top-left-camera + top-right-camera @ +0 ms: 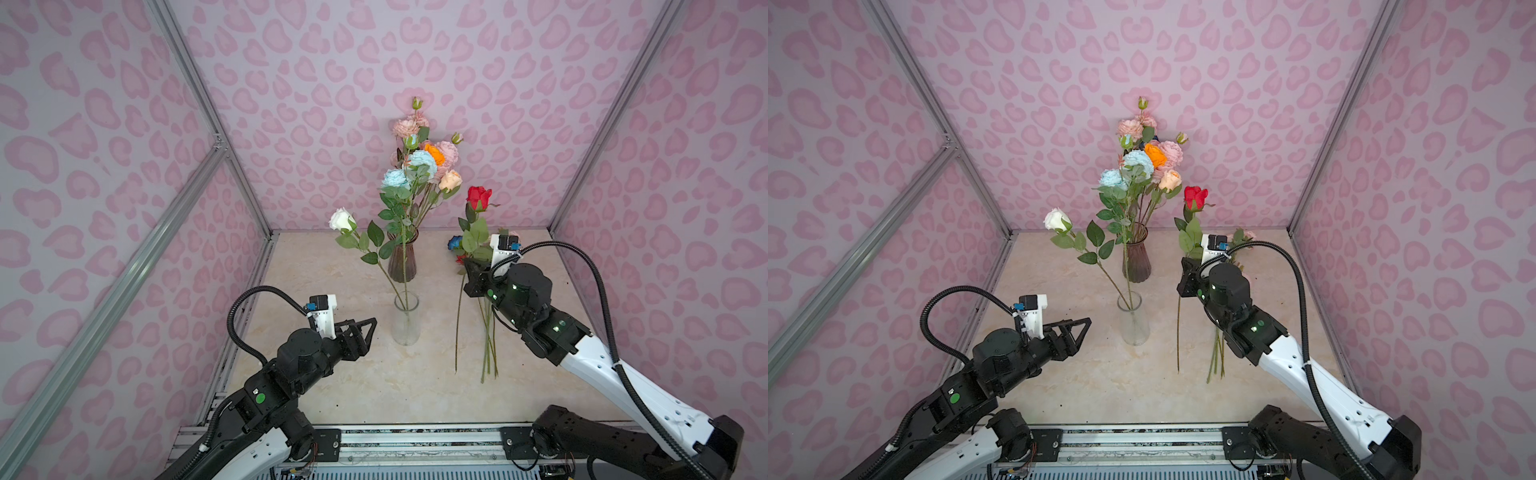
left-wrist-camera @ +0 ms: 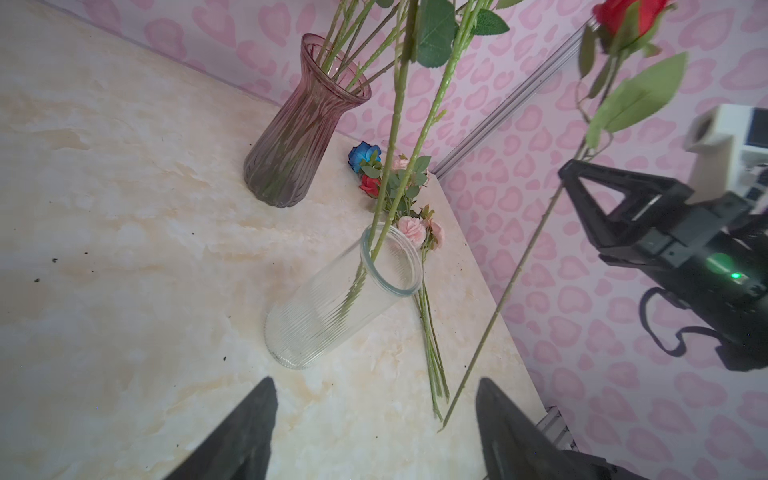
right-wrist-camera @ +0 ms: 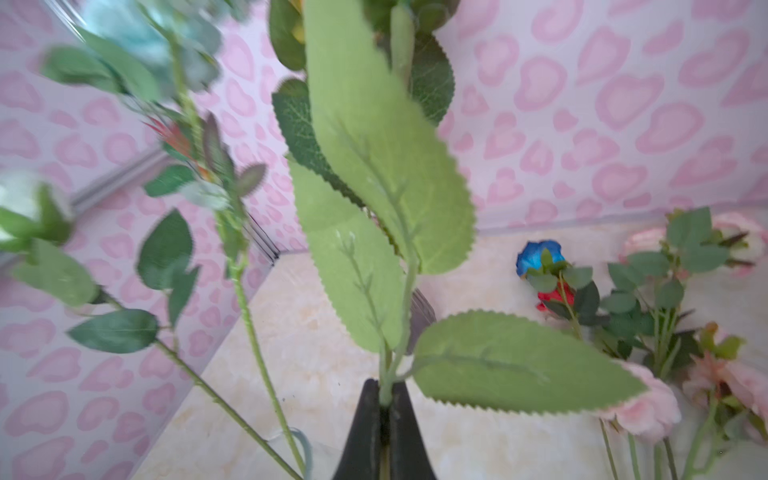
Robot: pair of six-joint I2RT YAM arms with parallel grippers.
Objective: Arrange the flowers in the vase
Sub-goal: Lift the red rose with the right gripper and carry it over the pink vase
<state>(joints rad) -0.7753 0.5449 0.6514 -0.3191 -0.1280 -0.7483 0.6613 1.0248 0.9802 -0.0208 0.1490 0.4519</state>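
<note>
My right gripper (image 1: 468, 262) (image 3: 385, 388) is shut on the stem of a red rose (image 1: 478, 197) (image 1: 1195, 197) and holds it upright, right of the vases. The stem's lower end hangs just above the table. A clear glass vase (image 1: 406, 320) (image 2: 345, 299) holds a white rose (image 1: 341, 219) and a light blue bloom's stem. Behind it a purple ribbed vase (image 1: 402, 262) (image 2: 299, 133) holds several pink, orange, peach and blue flowers. My left gripper (image 1: 371, 326) (image 2: 376, 380) is open and empty, left of the clear vase.
More flowers lie on the table at the right under my right arm: a dark blue rose (image 1: 455, 242) (image 3: 538, 255), a small red one and pink blooms (image 3: 640, 411), with their stems (image 1: 488, 353) pointing forward. Pink patterned walls enclose the table on three sides.
</note>
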